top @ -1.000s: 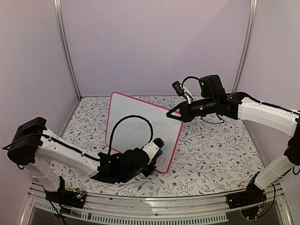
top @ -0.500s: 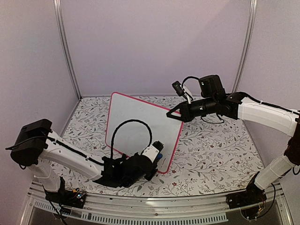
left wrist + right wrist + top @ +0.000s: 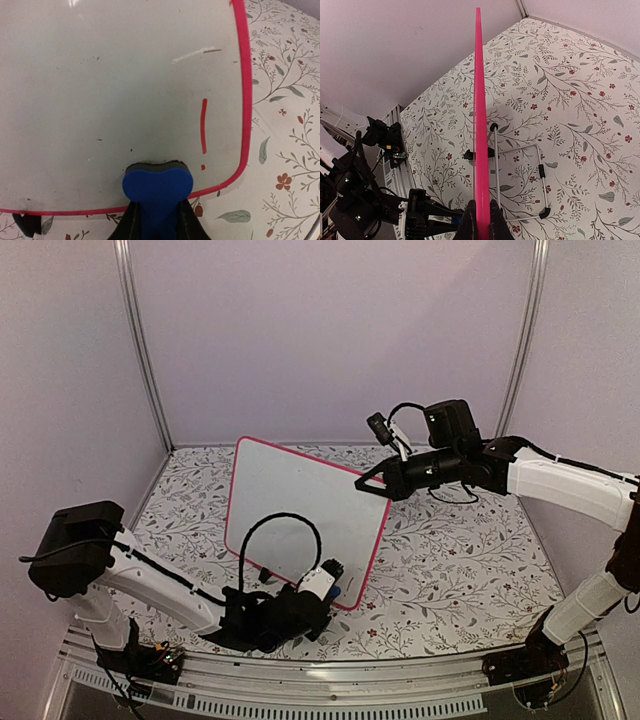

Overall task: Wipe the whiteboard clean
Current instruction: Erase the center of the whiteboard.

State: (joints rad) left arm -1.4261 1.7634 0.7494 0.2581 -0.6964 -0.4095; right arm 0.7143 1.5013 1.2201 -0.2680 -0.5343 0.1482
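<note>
The whiteboard (image 3: pixel 300 515), glossy white with a pink-red frame, stands tilted on the flowered table. My right gripper (image 3: pixel 362 481) is shut on its top right corner; in the right wrist view the frame edge (image 3: pixel 480 125) runs straight up from between the fingers of that right gripper (image 3: pixel 481 212). My left gripper (image 3: pixel 332 580) is shut on a blue eraser (image 3: pixel 157 187), pressed against the whiteboard (image 3: pixel 110 90) near its bottom edge. A short red stroke (image 3: pixel 203 126) with a dot beneath it remains near the bottom right corner.
A wire stand (image 3: pixel 520 175) props the board from behind, with a black foot (image 3: pixel 27 223) under its lower edge. A black cable (image 3: pixel 275 530) loops from the left arm in front of the board. Enclosure walls and metal posts (image 3: pixel 140 350) surround the table.
The left gripper with the eraser has slid down the board face towards its bottom edge, and the left arm has lowered. The right arm and the board have stayed put.
</note>
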